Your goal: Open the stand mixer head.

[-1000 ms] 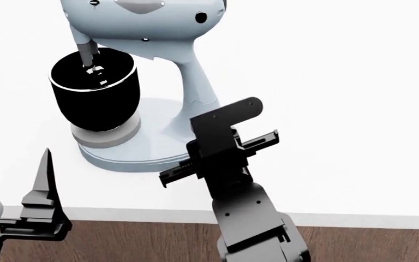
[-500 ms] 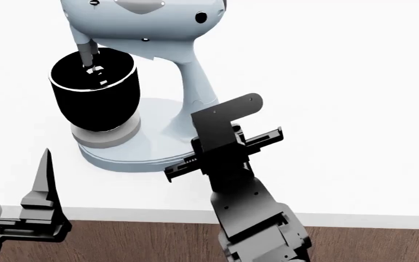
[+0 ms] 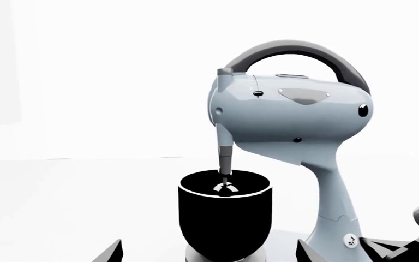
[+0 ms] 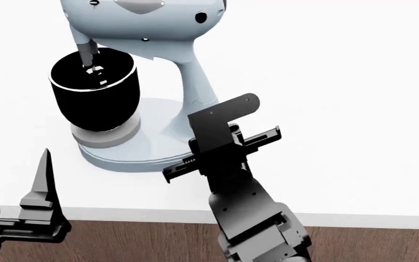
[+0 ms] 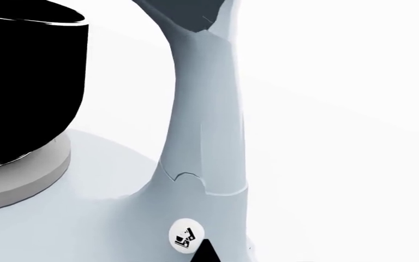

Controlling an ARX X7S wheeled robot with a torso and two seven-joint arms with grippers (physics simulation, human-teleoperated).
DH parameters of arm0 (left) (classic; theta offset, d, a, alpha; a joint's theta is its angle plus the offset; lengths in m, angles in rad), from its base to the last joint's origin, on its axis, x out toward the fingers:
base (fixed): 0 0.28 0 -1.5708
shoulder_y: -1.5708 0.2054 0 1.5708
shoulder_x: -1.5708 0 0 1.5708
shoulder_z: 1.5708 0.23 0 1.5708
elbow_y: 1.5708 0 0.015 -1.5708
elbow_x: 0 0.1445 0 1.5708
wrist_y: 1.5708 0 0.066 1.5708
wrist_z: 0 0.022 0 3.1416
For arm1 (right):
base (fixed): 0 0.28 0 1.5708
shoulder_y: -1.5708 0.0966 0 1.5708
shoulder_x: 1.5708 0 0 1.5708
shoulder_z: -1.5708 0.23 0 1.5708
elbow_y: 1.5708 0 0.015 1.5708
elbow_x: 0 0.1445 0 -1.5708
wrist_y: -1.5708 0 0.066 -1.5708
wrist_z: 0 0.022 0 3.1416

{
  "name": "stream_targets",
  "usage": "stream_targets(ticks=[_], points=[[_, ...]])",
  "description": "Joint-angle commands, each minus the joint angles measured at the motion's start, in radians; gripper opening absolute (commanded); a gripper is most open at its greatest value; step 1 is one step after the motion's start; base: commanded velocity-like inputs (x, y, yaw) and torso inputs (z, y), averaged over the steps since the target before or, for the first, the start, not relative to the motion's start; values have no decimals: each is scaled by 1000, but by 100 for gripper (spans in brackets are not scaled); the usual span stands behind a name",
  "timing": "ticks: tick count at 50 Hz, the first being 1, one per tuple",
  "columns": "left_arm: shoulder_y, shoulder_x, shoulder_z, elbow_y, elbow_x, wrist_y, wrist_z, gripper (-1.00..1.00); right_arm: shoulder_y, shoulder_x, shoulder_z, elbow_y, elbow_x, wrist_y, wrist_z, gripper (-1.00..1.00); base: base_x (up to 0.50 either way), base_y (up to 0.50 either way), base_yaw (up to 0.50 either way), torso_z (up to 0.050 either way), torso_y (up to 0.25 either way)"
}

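The mixer head (image 4: 140,19) sits lowered over the black bowl (image 4: 93,90) on the white desk (image 4: 340,82). Right tool (image 4: 220,120), fingers closed, hangs near the neck (image 4: 195,82); left tool (image 4: 42,185), whose state I cannot tell, is well apart.

Stand mixer head (image 4: 140,19) top cropped; right tool (image 4: 220,147) fingertips hidden.

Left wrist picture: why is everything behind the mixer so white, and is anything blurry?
Left wrist view: the backdrop is blown out white, yet the stand mixer head stays sharp. Head view: the black mixing bowl shows no shading, only a bright rim. Right wrist view: crisp, soft shadow on the base.
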Motion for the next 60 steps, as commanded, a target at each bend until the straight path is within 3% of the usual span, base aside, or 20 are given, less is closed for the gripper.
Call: stream_targets(ticks=[1, 11, 26, 60], points=[[2, -5, -1, 3, -8, 0, -4, 100, 4, -5, -50, -39, 13, -17, 2, -100, 0, 0, 0, 0, 0], [-1, -7, 3, 0, -9, 2, -6, 100, -1, 15, -55, -109, 20, 2, -4, -100, 0, 0, 0, 0, 0], [4, -17, -6, 18, -21, -1, -14, 100, 6, -8, -47, 13, 45, -8, 13, -100, 0, 0, 0, 0, 0], [5, -29, 3, 21, -34, 4, -24, 100, 4, -8, -89, 28, 94, 5, 3, -100, 0, 0, 0, 0, 0]])
